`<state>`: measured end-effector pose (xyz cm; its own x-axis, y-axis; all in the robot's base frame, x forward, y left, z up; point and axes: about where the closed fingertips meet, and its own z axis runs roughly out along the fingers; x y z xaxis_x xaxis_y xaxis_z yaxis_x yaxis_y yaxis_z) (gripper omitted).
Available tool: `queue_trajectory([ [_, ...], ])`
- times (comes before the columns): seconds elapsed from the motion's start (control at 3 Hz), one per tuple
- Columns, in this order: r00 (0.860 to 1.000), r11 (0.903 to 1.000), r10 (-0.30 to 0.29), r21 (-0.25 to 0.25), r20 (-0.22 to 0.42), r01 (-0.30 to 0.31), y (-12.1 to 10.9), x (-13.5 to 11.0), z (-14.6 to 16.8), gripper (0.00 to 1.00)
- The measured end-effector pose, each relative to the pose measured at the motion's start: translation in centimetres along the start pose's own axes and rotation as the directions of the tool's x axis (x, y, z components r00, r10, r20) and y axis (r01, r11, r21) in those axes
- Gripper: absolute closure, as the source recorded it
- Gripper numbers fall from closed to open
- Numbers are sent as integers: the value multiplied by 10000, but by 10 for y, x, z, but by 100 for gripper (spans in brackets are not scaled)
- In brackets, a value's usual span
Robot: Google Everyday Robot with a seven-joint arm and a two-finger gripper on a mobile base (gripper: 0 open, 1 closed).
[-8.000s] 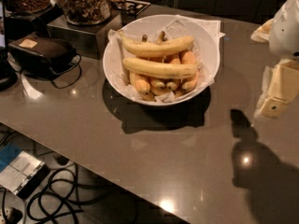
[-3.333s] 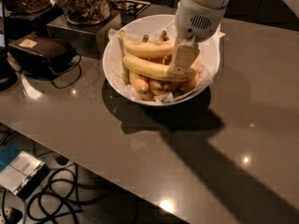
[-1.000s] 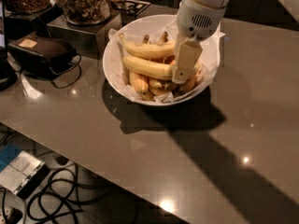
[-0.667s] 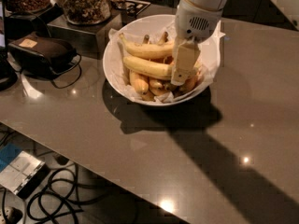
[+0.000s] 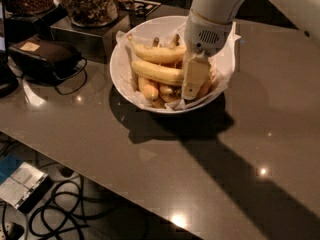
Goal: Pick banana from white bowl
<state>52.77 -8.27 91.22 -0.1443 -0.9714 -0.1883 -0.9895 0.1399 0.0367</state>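
The white bowl (image 5: 125, 79), lined with white paper, stands at the back middle of the grey table. It holds several bananas. The long, nearly straight pale-yellow banana (image 5: 156, 72) lies across the middle of the bowl. A more curved long banana (image 5: 155, 54) lies behind it, and short orange-yellow ones (image 5: 148, 89) lie underneath. My gripper (image 5: 193, 90) reaches down from the upper right into the right half of the bowl, at the right end of the straight banana. It hides that end.
Glass jars of dark snacks (image 5: 91, 3) stand on a metal box (image 5: 82, 33) at the back left. A black device with a cable (image 5: 44, 57) lies on the table's left. Cables (image 5: 65, 206) and a white box (image 5: 22, 184) lie on the floor beyond the front edge.
The arm has come from the table's right side to over the bowl and reached down into it. In the last second it has hardly moved, and the bananas lie as before.
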Motion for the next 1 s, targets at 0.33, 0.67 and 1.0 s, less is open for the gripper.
queue_trajectory([
  [0.33, 10000, 10000, 1, 1, 0, -1, 0, -1, -4, 59],
  [0.67, 10000, 10000, 6, 67, 23, -7, 3, 0, -4, 82],
  [1.0, 10000, 9999, -52, 106, 48, 52, 6, 0, -4, 100],
])
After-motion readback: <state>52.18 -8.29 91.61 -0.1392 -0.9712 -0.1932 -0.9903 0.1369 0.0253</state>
